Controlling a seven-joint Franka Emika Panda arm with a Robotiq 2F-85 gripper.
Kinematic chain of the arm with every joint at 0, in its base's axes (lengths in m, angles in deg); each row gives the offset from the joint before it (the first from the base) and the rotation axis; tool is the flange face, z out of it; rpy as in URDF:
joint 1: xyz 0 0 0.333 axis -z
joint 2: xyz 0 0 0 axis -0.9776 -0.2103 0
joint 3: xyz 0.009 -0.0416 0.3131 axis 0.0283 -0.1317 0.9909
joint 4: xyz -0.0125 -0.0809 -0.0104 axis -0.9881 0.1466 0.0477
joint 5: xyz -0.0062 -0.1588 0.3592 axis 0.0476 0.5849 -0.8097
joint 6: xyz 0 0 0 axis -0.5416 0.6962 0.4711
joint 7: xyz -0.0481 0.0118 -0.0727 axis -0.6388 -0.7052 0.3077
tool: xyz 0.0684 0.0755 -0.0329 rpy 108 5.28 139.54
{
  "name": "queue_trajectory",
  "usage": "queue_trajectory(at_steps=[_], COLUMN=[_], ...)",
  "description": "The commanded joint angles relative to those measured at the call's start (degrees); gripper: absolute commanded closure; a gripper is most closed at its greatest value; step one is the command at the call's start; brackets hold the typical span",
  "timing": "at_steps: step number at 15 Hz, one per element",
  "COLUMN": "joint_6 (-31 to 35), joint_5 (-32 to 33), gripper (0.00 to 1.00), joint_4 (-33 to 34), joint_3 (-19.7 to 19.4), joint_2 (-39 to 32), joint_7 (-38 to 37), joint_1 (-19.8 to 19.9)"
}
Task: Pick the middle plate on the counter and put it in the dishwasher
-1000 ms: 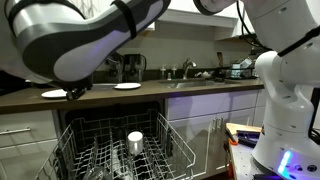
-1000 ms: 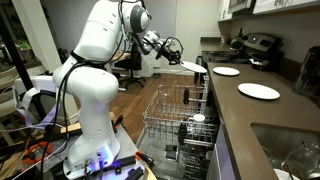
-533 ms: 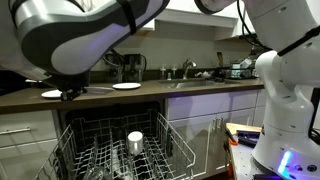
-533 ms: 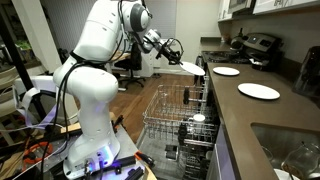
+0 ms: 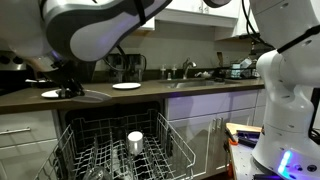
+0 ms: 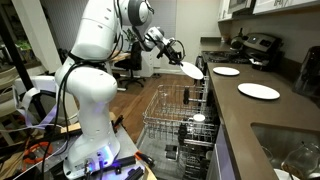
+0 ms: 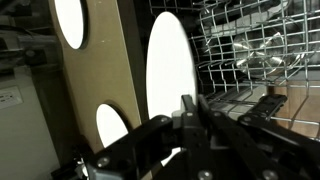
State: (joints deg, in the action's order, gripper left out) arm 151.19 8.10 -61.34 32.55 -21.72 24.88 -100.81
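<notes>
The gripper (image 7: 190, 108) is pinching the middle plate (image 7: 168, 75) by its rim, the disc reaching out ahead of the jaws. It is tipping from flat toward edge-down, with the dishwasher (image 6: 175, 112) sitting open below the jaws, so slotting is nearing.

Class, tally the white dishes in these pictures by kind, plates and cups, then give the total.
Plates: 3 (the held plate, plus two plates on the counter)
Cups: 1 (the cup in the dishwasher rack)
Total: 4
</notes>
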Motion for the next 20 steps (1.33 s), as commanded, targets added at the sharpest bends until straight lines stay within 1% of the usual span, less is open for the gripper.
queue_trajectory(at_steps=[1,5,17,18,20], joint_6=[4.2,2.81,4.24,2.97,3.12], joint_5=[-2.87,-3.3,-4.37,-3.42,-3.51], gripper=[0.93,0.93,0.93,0.93,0.93], joint_4=[-5.62,-7.18,-9.09,-6.49,-6.79], joint_3=[-0.38,-1.15,-0.54,-1.09,-1.04], joint_2=[4.85,6.03,7.08,4.13,4.26], joint_7=[-0.6,-0.81,0.88,0.11,0.11], joint_1=[1.51,0.82,1.43,0.61,0.61])
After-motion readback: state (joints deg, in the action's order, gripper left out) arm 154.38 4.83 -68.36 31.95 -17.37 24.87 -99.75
